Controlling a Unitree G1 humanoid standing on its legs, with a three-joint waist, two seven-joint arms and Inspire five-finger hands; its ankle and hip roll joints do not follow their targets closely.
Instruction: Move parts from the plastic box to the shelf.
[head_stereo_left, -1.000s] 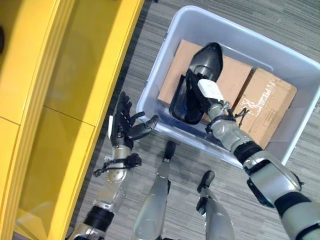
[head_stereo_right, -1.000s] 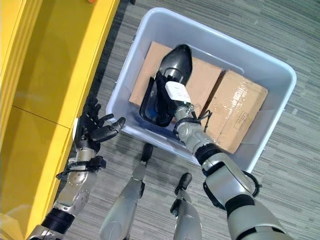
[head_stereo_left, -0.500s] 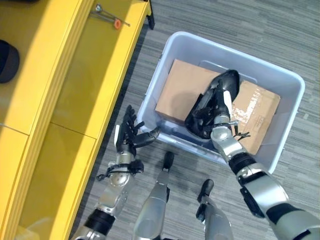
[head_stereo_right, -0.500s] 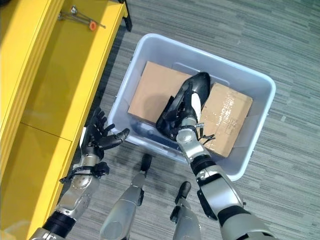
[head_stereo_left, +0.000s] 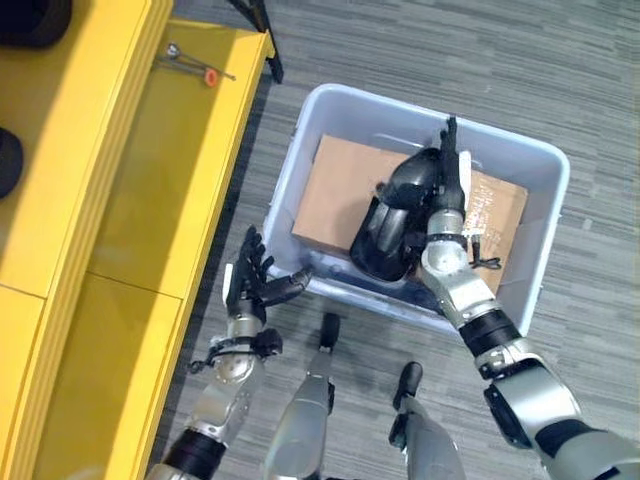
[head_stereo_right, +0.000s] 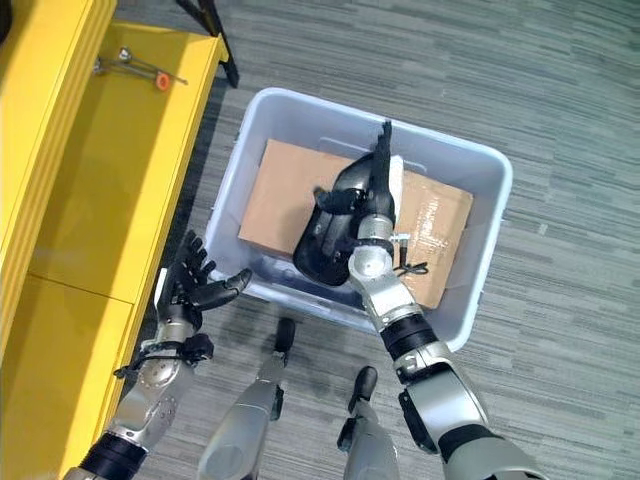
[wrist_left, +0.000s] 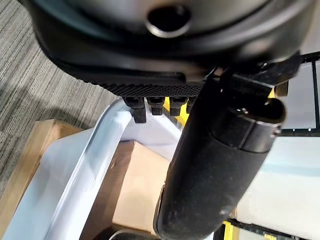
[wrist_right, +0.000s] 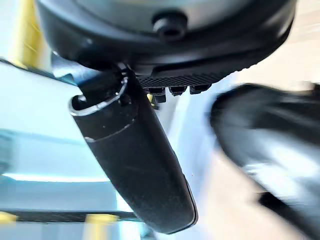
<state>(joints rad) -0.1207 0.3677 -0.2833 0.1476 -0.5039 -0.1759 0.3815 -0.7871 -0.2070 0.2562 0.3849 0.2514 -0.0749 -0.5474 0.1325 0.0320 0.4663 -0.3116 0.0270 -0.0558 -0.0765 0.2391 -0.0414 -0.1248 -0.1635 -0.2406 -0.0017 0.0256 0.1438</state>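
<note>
The pale plastic box (head_stereo_left: 289, 166) stands on the carpet with two cardboard boxes (head_stereo_left: 335, 190) in it. A glossy black moulded part (head_stereo_left: 383, 226) lies tilted on the cardboard. My right hand (head_stereo_left: 446, 196) is above the box, over the part's right side. Its fingers (head_stereo_right: 384, 150) are straight and point away from me, so it is open; its thumb (wrist_right: 135, 150) is also straight, with the part (wrist_right: 270, 130) below it. My left hand (head_stereo_left: 253, 287) is open with fingers spread, outside the box's near left corner. The yellow shelf (head_stereo_left: 150, 170) runs along the left.
A metal tool with an orange piece (head_stereo_left: 196, 66) lies on the shelf's far end. Dark round objects (head_stereo_left: 32, 14) sit on its upper level. A black stand leg (head_stereo_left: 258, 30) rises between shelf and box. Grey carpet surrounds the box.
The camera has shifted. My right hand's fingers, open against the black part before, now stand straight, and the part has come down onto the cardboard. The left hand keeps its pose.
</note>
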